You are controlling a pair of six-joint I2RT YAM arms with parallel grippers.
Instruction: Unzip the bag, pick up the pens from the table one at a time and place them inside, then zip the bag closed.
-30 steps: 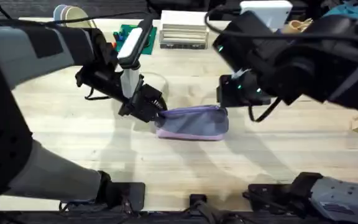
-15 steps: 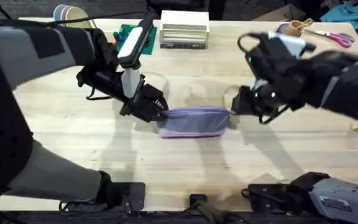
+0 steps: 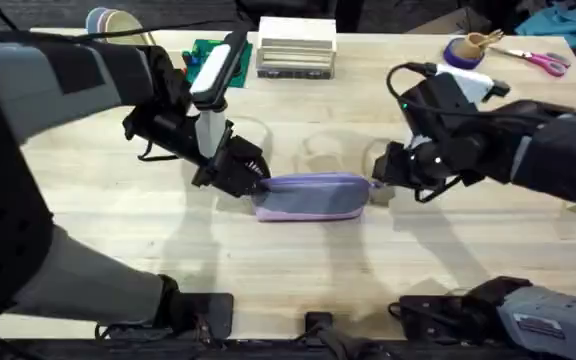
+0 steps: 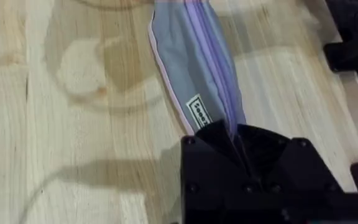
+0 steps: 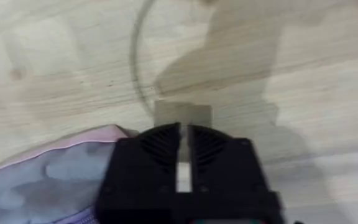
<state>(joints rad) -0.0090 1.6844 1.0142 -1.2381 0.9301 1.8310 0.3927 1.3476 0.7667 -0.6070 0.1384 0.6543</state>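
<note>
The lavender pencil pouch is laid mid-table, its zipper apparently closed along the top. One end is clenched by the left gripper. At the opposite end, the right gripper is pressed nearly closed; whether the zipper pull is caught cannot be told. If only fabric is pinched, the pouch may be dragged or slipped. Farther back, pink-handled scissors are seen.

You have the bag lying lengthwise across the middle of the table. The left pincer sits at the bag's left end, the right pincer at its right end. Behind them, along the far edge, a box stands at centre and scissors lie far right.
</note>
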